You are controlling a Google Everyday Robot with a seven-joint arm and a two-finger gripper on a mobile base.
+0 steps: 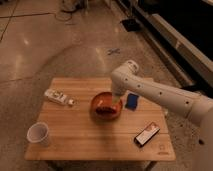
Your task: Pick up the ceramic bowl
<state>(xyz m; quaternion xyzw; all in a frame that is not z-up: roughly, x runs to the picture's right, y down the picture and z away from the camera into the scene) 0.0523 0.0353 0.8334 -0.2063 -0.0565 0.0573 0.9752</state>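
The ceramic bowl [104,107] is a round, shallow orange-brown bowl with a reddish patch inside, sitting near the middle of the wooden table [85,142]. My white arm reaches in from the right and bends down over the bowl. My gripper [115,100] is at the bowl's right rim, pointing down into it. The white cup [39,134] stands at the table's front left, far from the gripper.
A white bottle [58,97] lies at the table's left back. A blue object [132,101] sits just right of the bowl, beside the arm. A dark phone-like object [147,134] lies at the front right. Polished floor surrounds the table.
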